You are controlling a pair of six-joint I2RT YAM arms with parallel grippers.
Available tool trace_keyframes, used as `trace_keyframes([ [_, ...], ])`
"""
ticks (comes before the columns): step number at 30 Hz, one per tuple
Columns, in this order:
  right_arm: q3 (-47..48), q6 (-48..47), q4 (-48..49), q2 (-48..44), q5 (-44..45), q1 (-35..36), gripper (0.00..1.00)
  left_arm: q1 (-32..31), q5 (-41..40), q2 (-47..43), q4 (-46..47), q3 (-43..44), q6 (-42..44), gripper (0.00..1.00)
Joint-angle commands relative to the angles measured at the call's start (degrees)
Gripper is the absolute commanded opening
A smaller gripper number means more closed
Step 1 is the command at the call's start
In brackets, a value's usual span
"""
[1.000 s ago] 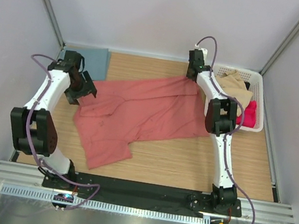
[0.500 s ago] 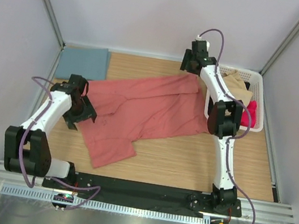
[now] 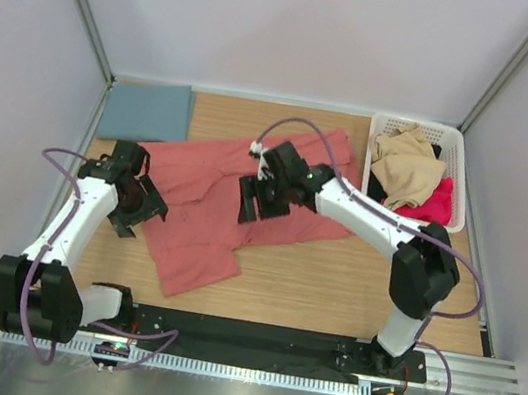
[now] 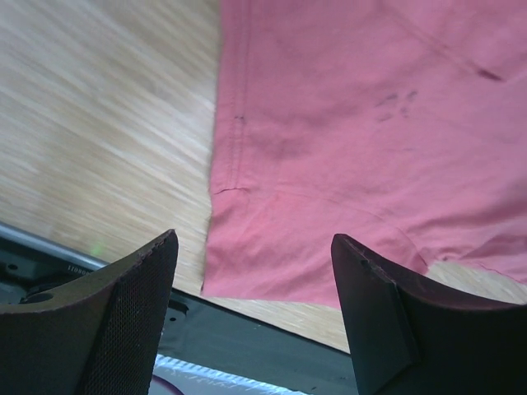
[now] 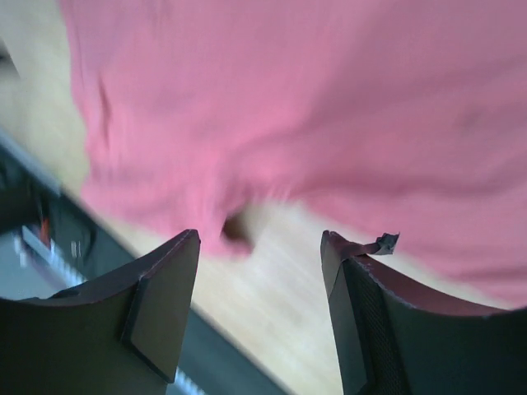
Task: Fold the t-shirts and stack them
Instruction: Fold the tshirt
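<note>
- Salmon-red t-shirt (image 3: 203, 210) is lying spread and rumpled across the middle of the wooden table (image 3: 330, 285), with one end trailing toward the near-left.
- Teal-blue t-shirt (image 3: 147, 109) is sitting folded flat at the far-left corner, just beyond the red shirt; whether the two are touching can't be told.
- Left arm is running from its near-left base up along the left side, with the wrist bending right.
- Left gripper (image 3: 141, 205) is hanging at the red shirt's left edge. The jaws are standing wide apart and gripping nothing.
- In the left wrist view both fingers (image 4: 123, 304) are framing the shirt's hem and bare wood, clear of the cloth.
- Right arm is rising from its near-right base to an elbow, and the forearm is stretching left across the table.
- Right gripper (image 3: 256, 199) is hovering over the middle of the red shirt, tilting toward the near-left.
- Its fingers (image 5: 165, 304) are spread apart with nothing between them. The right wrist view is blurring.
- White basket (image 3: 459, 169) is sitting at the far right, holding tan cloth (image 3: 406, 166) and magenta cloth (image 3: 436, 201).
</note>
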Motion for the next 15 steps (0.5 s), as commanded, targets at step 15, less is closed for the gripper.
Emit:
trace_keyframes([
  [15,-23.8,4.7,19.7,-1.5,-15.4,6.7,0.82,0.2,4.1,-3.3,1.1,5.6,5.5,0.76],
])
